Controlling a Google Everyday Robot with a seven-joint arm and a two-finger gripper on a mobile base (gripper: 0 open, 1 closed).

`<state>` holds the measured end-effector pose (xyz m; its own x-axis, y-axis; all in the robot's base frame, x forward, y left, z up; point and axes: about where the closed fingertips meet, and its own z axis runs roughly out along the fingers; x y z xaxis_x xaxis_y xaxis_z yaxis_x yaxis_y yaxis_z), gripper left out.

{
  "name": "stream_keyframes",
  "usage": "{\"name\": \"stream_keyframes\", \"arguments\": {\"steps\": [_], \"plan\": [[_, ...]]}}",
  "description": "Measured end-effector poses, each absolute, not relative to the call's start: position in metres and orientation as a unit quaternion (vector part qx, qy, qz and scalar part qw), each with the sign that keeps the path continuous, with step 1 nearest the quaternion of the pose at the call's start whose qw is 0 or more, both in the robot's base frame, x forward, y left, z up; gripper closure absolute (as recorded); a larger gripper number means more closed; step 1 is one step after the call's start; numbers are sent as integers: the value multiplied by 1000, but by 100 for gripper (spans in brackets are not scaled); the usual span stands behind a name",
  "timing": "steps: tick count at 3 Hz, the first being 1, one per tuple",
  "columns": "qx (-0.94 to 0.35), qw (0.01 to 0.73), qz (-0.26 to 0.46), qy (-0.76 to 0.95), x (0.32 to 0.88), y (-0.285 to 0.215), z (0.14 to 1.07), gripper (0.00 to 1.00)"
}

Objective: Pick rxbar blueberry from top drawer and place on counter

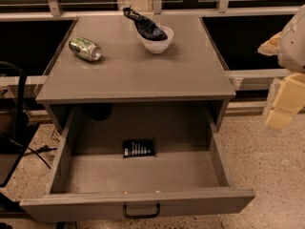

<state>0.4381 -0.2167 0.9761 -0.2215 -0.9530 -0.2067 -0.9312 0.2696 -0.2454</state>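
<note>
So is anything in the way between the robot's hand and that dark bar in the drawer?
Nothing visible covers it. The rxbar blueberry lies alone in the open top drawer, toward its back. The gripper is to the right of the counter, so only the drawer's right wall stands between them; from above the way looks open.

I see drawer (138,202) pulled out | bar (138,148) lying inside, far middle | can (85,48), bowl (157,46) on counter (138,75) | gripper (279,116) at right edge, beside the cabinet
</note>
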Motion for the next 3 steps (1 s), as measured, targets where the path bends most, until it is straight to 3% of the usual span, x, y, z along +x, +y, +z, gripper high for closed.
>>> {"name": "stream_keyframes", "arguments": {"steps": [3], "plan": [[-593, 193, 5, 782, 445, -207, 962, 0]]}}
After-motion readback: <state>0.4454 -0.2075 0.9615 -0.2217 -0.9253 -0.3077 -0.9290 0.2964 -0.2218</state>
